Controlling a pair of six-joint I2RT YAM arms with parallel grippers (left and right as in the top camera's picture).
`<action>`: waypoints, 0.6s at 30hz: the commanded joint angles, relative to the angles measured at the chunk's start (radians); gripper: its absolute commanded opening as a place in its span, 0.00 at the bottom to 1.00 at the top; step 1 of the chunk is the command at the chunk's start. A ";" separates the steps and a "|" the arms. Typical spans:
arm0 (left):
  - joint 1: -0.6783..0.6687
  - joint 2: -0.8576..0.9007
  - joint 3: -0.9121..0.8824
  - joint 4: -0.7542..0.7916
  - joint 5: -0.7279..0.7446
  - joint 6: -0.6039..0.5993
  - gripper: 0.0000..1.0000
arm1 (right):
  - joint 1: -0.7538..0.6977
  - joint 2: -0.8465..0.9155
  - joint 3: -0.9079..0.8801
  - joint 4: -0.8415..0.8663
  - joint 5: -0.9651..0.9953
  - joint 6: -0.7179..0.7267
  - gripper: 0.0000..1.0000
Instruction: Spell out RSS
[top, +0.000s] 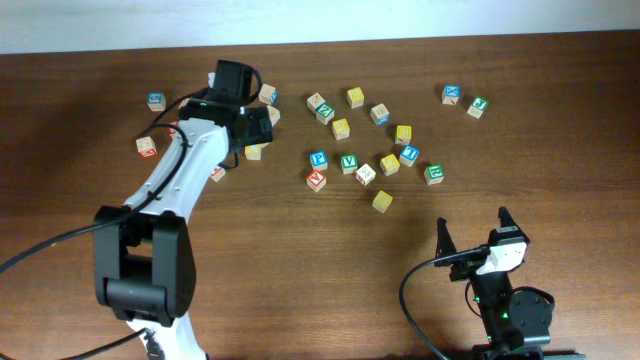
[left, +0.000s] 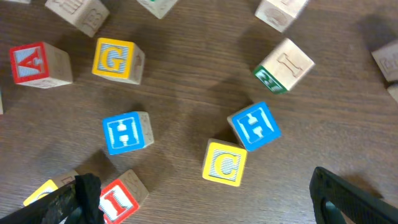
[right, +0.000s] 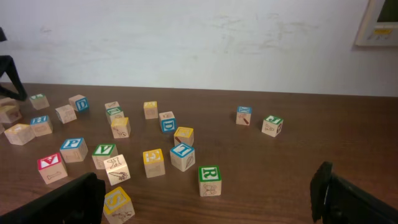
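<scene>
On the tabletop's right, the R cube (top: 433, 173) lies ahead of the wide, empty right claw (top: 472, 224); the left claw (top: 257, 127), also wide, is farther.

Scattered letter cubes (top: 349, 161) lie on the dark wooden worktop (top: 300, 260); a green R cube (right: 209, 179) sits ahead of the right fingers (right: 348, 200).

Your green-bordered R cube (top: 434, 173), R face up, at the cluster's right edge, yellow cubes (top: 389, 164) to its left, letters unreadable.
</scene>
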 joint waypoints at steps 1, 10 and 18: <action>0.021 0.007 0.014 0.001 0.205 0.056 0.99 | 0.006 -0.008 -0.007 -0.004 0.005 -0.004 0.98; -0.172 0.007 0.014 -0.006 0.539 0.236 0.99 | 0.006 -0.008 -0.007 -0.004 0.005 -0.004 0.98; -0.189 -0.015 0.126 -0.130 0.275 0.190 0.99 | 0.006 -0.008 -0.007 -0.004 0.005 -0.004 0.98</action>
